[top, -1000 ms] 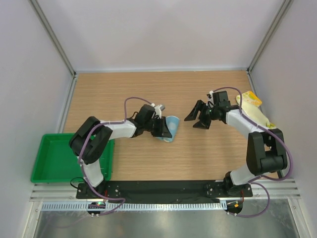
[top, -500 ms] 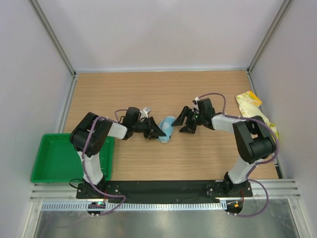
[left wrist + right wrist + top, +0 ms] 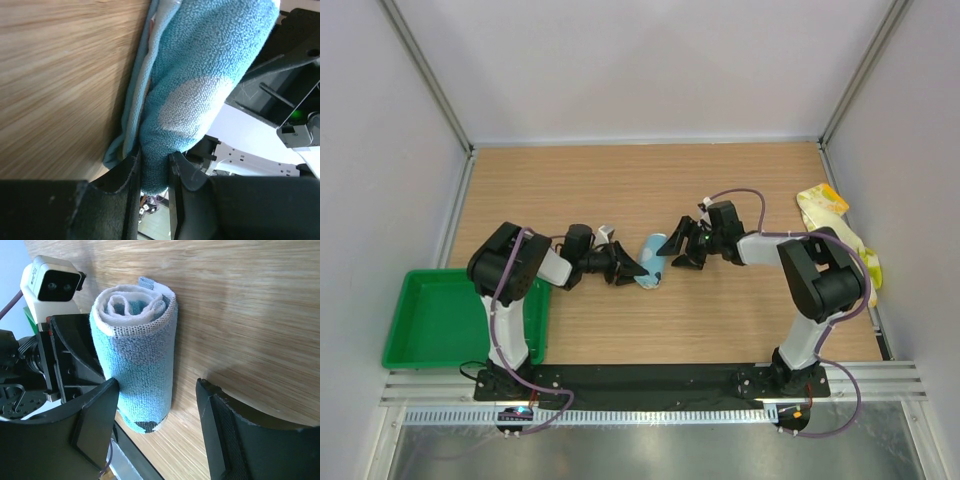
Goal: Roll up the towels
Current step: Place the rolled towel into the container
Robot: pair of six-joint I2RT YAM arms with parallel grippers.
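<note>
The light blue towel (image 3: 651, 262) is rolled into a tight cylinder in the middle of the table. My left gripper (image 3: 636, 270) reaches in from the left and is shut on one end of the roll (image 3: 200, 90), which is pinched between its fingers (image 3: 177, 172). My right gripper (image 3: 677, 247) comes from the right and stands open around the roll (image 3: 137, 350). Its left finger (image 3: 97, 410) lies against the roll's side, and its right finger (image 3: 220, 425) stands apart over bare wood. The yellow-cream towel (image 3: 828, 215) lies crumpled at the table's right edge.
A green plastic tray (image 3: 440, 320) sits at the near left, beside the left arm's base. White walls with metal posts close in the table on three sides. The black base rail runs along the near edge.
My right gripper has moved a little left from just right of the blue roll and now straddles it. My left gripper has lowered and drawn the roll slightly left.
</note>
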